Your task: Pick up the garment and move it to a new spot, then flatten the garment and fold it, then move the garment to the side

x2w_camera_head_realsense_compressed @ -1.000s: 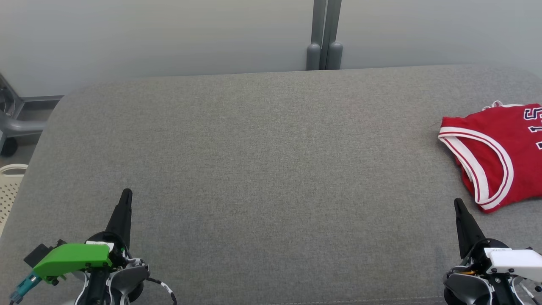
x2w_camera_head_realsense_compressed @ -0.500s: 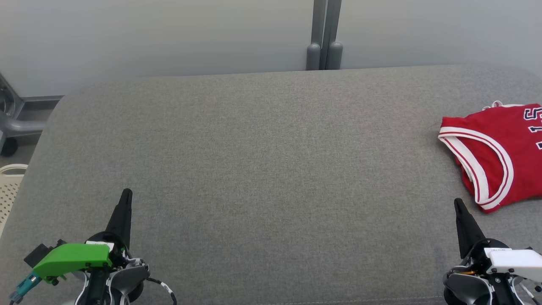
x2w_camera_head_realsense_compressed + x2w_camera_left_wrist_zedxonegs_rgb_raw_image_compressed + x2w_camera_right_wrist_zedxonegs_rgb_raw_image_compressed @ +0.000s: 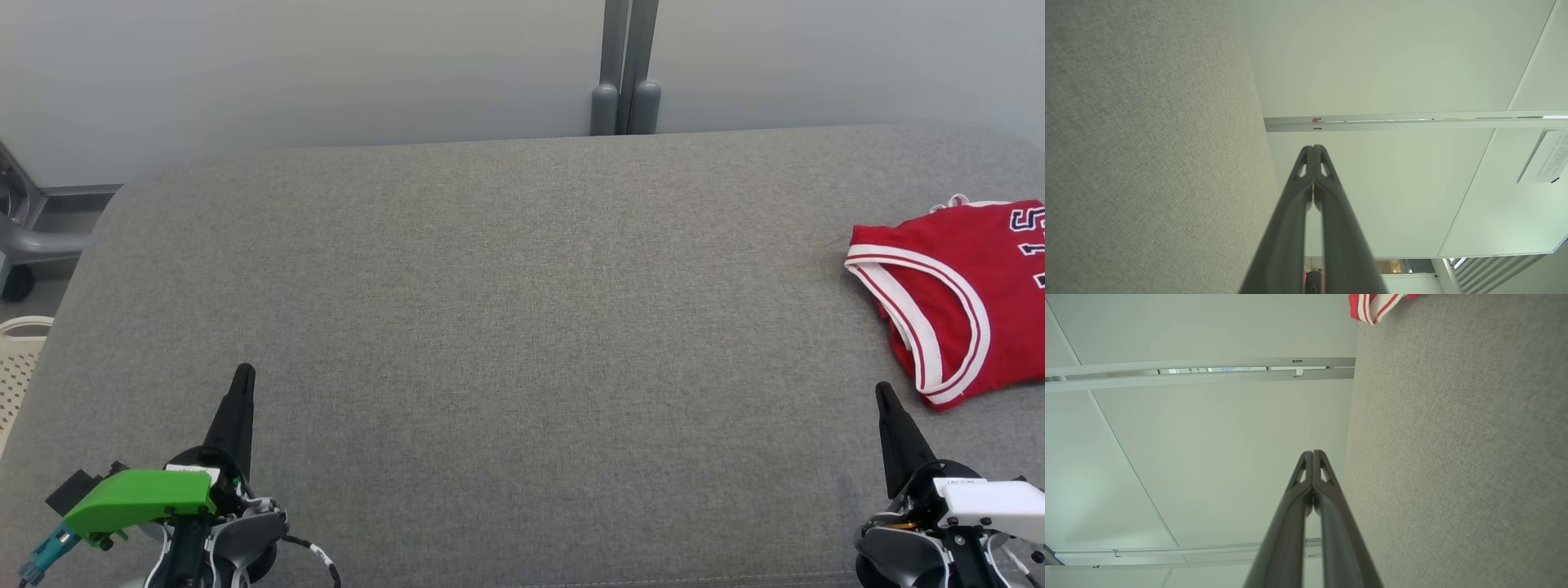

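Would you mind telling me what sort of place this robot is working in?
Probably an office or lab test bay: pale partition panels joined by a grey post stand behind a wide grey fabric-covered surface, where a red jersey lies.

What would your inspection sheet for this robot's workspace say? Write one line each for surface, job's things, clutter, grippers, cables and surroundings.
Surface: grey fabric surface, flat, with rounded far corners.
Job's things: red jersey with white trim lies at the right side, cut off by the head view's edge; neither gripper touches it.
Clutter: nothing seen.
Grippers: left gripper and right gripper are both shut and empty, near the front edge.
Cables: thin black cable loops beside the left wrist.
Surroundings: pale wall with a grey post behind; cream basket off the left side.
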Available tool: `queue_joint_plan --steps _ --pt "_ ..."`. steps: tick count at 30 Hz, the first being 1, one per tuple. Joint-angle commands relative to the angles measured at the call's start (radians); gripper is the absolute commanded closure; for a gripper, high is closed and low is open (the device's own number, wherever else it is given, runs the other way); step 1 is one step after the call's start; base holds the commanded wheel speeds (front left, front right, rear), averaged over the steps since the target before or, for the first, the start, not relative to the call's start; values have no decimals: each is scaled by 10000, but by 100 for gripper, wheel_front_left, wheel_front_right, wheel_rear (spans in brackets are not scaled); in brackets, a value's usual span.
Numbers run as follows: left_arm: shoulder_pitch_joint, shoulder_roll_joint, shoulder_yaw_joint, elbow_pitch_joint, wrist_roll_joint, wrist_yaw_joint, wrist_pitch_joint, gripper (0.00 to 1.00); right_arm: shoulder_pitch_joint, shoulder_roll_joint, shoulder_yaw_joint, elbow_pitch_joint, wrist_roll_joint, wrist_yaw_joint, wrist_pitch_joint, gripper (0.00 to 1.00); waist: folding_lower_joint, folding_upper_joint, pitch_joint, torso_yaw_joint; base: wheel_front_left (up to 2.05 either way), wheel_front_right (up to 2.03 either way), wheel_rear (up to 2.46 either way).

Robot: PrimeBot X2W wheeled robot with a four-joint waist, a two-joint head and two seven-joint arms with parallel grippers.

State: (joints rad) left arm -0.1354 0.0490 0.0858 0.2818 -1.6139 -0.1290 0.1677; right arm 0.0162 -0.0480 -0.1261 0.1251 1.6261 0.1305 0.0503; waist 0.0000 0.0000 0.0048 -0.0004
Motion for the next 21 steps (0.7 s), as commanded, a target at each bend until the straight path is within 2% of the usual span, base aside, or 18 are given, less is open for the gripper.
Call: queue_joint_plan --steps 1,21 --pt "-154 7 23 -30 4 -51 56 100 -45 -42 -22 -38 18 4 2 100 0 0 0 0 0 0 0" --pt "-154 7 21 -31 4 -51 55 100 -44 -42 -21 -38 18 4 1 100 0 0 0 0 0 0 0"
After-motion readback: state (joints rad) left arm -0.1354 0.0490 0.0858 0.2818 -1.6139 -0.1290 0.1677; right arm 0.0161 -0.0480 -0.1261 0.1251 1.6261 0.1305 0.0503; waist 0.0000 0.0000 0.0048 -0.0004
